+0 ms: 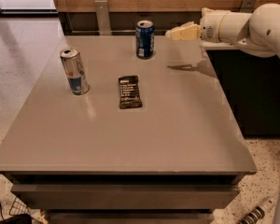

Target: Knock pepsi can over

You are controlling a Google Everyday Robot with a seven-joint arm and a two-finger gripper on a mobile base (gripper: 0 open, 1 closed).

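The pepsi can, dark blue with a silver top and a small white label patch, stands upright near the far edge of the grey table. My gripper reaches in from the right at about the can's top height, a short gap to the right of the can and not touching it. Its cream fingers point left toward the can.
A taller, slim silver-and-blue can stands upright at the left of the table. A dark snack bar lies flat near the middle. A wooden wall with a metal bracket runs behind the table. A dark cabinet stands at the right.
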